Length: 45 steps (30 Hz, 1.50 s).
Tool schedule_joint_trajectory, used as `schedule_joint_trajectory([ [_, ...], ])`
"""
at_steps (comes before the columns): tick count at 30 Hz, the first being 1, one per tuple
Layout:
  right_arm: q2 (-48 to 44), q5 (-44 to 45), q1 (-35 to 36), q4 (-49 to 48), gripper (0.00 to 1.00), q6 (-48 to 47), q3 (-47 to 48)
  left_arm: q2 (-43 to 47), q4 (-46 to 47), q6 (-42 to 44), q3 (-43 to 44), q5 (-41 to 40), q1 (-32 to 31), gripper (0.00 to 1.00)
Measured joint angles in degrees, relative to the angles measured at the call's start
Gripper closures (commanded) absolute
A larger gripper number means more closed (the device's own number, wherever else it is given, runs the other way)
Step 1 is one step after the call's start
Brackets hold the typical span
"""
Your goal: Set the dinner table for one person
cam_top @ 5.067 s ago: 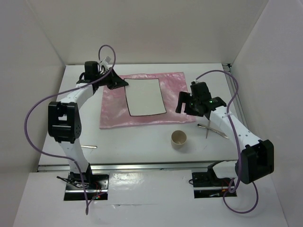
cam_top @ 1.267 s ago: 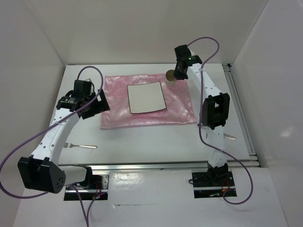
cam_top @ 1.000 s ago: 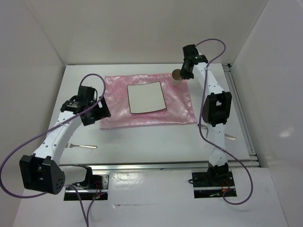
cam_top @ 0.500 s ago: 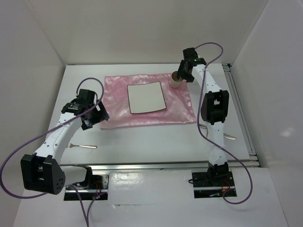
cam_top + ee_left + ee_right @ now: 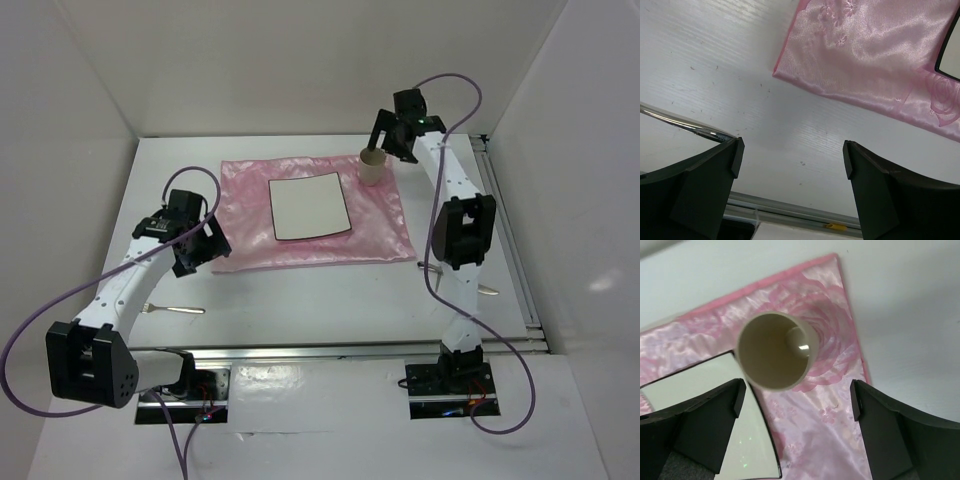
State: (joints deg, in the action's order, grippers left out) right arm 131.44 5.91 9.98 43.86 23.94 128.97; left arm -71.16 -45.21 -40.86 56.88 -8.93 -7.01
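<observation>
Top view: the bench, your task item, fills the floor of the enclosure with its rail along the near edge. The pink cloth lies spread over its middle toward the far edge, and the square plate sits flat on it. The cup stands upright on the cloth's far-right corner, just beside the plate. Judged: cloth, plate and cup are placed, cutlery is left. The fork lies on bare bench toward the near-left corner, well apart from the plate. Another piece of cutlery lies by the right edge, partly hidden behind the right arm, so you cannot tell its kind. The right arm is stretched toward the far edge, with the right pincer above the cup. The left arm is bent low, its left pincer over the cloth's near-left corner. Left wrist view: the left pincer is released, jaws wide apart and nothing between them. Below you see the bench, the cloth corner, a sliver of plate and the fork handle. Right wrist view: the right pincer is released too, both fingers clear of the cup. The cup rests on the cloth by the plate, with bare bench beyond.
</observation>
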Motion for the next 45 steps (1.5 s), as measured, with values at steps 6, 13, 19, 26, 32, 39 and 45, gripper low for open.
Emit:
schedule_joint_trajectory([
  [6, -16.35, -1.90, -1.46, -4.20, 0.01, -1.53, -9.49, 0.00, -0.11, -0.13, -0.02, -0.85, 0.00, 0.00],
  [13, -36.26, -1.84, -3.34, -9.09, 0.08, -1.90, -31.06, 0.09, 0.09, -1.66, -0.24, -1.25, 0.46, 0.00],
  [19, -46.05, -3.54, -11.65, -10.16, 0.26, 2.12, -59.80, 0.04, 0.31, -1.42, -0.48, -0.59, 0.48, 0.00],
  [26, -42.84, -6.10, -18.08, -9.18, 0.25, 5.97, -67.54, -0.81, 0.81, -1.05, -0.48, 0.44, 0.48, 0.00],
  [32, -42.80, -6.47, -18.18, -9.88, 0.24, 10.10, -70.49, -1.05, 0.92, 0.11, -0.48, 1.22, 0.48, 0.00],
  [39, -35.98, -1.90, -18.62, -11.65, 0.32, 9.07, -67.54, -1.05, 1.14, 0.55, -0.48, 2.32, 0.48, 0.00],
  [45, -29.14, -1.86, -19.39, -13.18, 0.54, 6.97, -65.59, -1.05, 1.14, 0.61, -0.48, 2.38, 0.48, 0.00],
])
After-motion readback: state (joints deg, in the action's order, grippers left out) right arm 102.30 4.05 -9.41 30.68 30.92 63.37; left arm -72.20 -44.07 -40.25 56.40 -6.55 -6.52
